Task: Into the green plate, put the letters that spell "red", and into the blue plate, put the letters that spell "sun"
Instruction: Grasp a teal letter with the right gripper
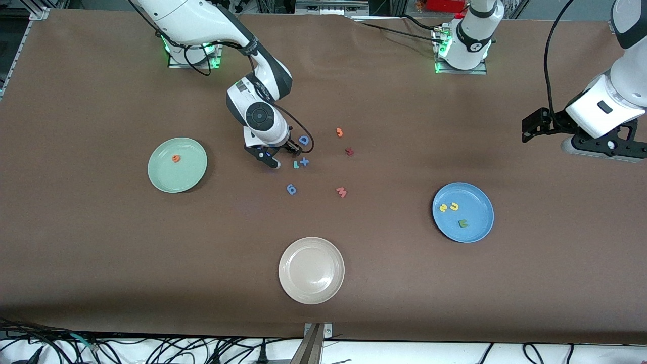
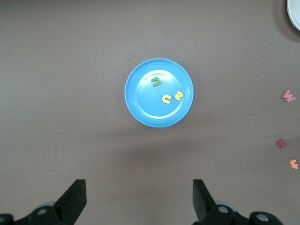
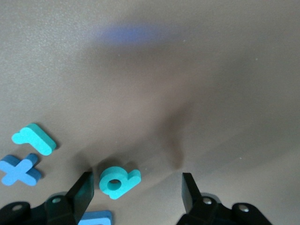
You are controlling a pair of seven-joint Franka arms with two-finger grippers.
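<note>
right tool open, straddling teal "d"; teal "r", blue cross beside.

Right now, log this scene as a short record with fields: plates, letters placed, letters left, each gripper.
green plate: holds the orange e
blue plate: holds yellow s, yellow u, green n
beige plate: nothing in it
teal d: on the table between the right gripper's open fingers, not gripped
teal r: on the table beside the blue x
right gripper: low at the table, open
left gripper: open, waiting high, looking down on the blue plate
</note>
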